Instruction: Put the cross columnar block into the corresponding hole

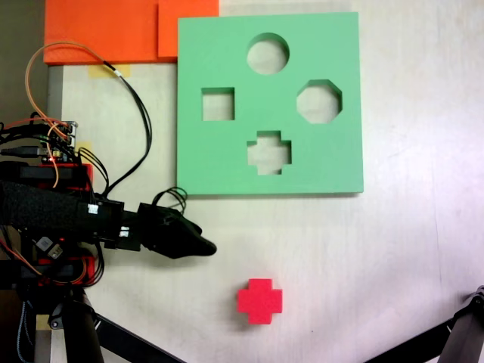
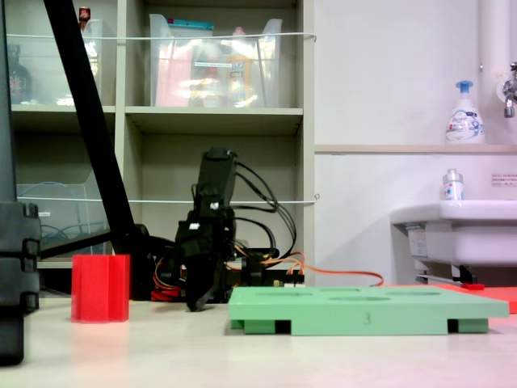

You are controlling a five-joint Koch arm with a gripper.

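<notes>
The red cross block [image 1: 259, 300] stands alone on the white table near the front edge; in the table-level fixed view the block [image 2: 100, 288] is at the left. The green board [image 1: 227, 162] lies flat beyond it, and its plus-shaped cutout [image 1: 269, 153] is the one nearest the block. From the side the board [image 2: 367, 309] is a low slab. My gripper [image 1: 208, 246] reaches in from the left, between board and block and touching neither. Its jaws taper to a single point, shut on nothing. Seen from the side, the gripper [image 2: 195, 303] points down just above the table.
The board also has a round hole [image 1: 268, 54], a square hole [image 1: 218, 103] and an octagonal hole [image 1: 318, 101]. Orange foam slabs [image 1: 113, 30] lie at the back left. Loose wires [image 1: 136, 113] and the arm base sit left; black stand legs [image 1: 461, 340] cross the front corners.
</notes>
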